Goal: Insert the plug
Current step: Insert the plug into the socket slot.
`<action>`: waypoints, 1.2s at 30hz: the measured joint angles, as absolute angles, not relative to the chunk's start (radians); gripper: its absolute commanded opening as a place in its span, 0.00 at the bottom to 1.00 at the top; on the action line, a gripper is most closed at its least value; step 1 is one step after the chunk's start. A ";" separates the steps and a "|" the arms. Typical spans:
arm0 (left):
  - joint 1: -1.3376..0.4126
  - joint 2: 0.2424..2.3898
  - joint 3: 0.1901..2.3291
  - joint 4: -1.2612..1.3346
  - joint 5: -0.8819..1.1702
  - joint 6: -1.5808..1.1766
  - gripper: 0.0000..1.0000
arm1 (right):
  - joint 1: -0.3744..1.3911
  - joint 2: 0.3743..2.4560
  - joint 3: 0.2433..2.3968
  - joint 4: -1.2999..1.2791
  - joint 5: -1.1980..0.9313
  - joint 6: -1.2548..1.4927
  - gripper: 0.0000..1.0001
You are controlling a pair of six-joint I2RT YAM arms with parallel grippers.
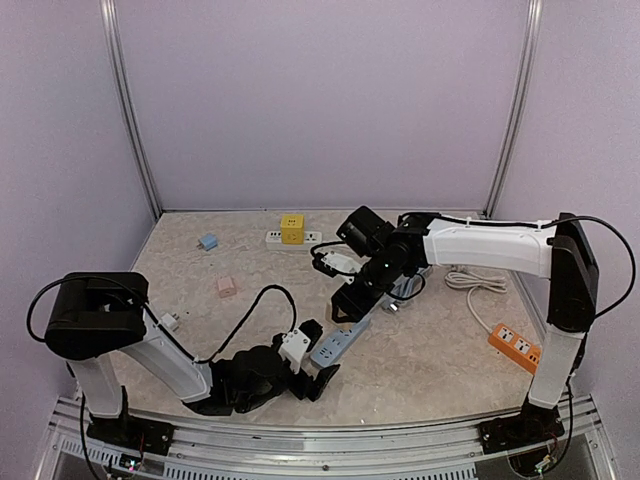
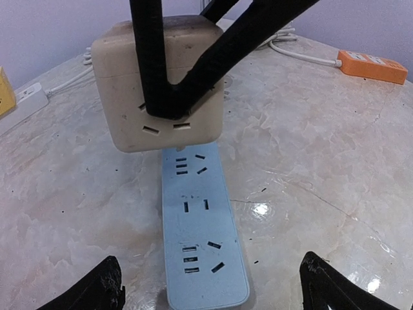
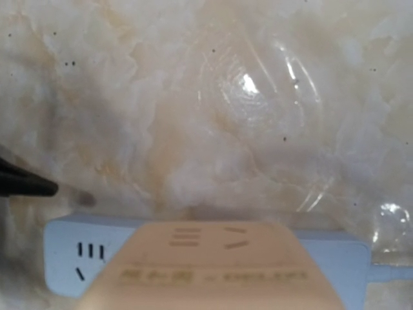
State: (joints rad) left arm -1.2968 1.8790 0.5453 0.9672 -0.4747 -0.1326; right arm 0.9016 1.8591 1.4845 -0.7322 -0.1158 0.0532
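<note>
The plug is a beige cube (image 2: 122,77) with sockets on its faces. My right gripper (image 1: 368,288) is shut on it, its black fingers (image 2: 150,58) crossing the cube's front. The cube (image 3: 219,271) hangs over the far end of a pale blue power strip (image 2: 203,226) lying flat on the marble table. I cannot tell whether its prongs are seated. My left gripper (image 2: 211,259) is open low over the strip's near end (image 1: 340,343), one fingertip on each side and neither touching it. From above, the left gripper (image 1: 322,358) sits at the strip's lower end.
An orange power strip (image 1: 515,345) lies at the right, by a coiled white cable (image 1: 478,280). A yellow cube (image 1: 291,228) sits on a white strip at the back. Small blue (image 1: 208,242) and pink (image 1: 227,287) adapters lie at the left. Walls enclose the table.
</note>
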 measured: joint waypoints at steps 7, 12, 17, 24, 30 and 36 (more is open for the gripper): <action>-1.297 1.890 0.563 0.955 -0.480 -0.132 0.88 | 0.902 1.860 1.445 -0.710 -0.103 0.054 0.00; -1.297 1.907 0.582 0.944 -0.487 -0.132 0.85 | 0.902 1.865 1.422 -0.704 -0.093 0.059 0.00; -1.297 1.922 0.616 0.913 -0.503 -0.131 0.84 | 0.902 1.868 1.421 -0.691 -0.093 0.065 0.00; -1.297 1.923 0.625 0.897 -0.521 -0.132 0.81 | 0.902 1.870 1.421 -0.685 -0.092 0.065 0.00; -1.297 1.923 0.619 0.899 -0.543 -0.134 0.80 | 0.902 1.870 1.419 -0.681 -0.093 0.067 0.00; -1.296 1.923 0.595 0.909 -0.563 -0.148 0.80 | 0.902 1.870 1.414 -0.668 -0.099 0.071 0.00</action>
State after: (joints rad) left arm -1.2957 1.9228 0.5945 0.9092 -0.5629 -0.1482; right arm 0.9016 1.8702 1.4143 -0.6682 -0.0990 0.0708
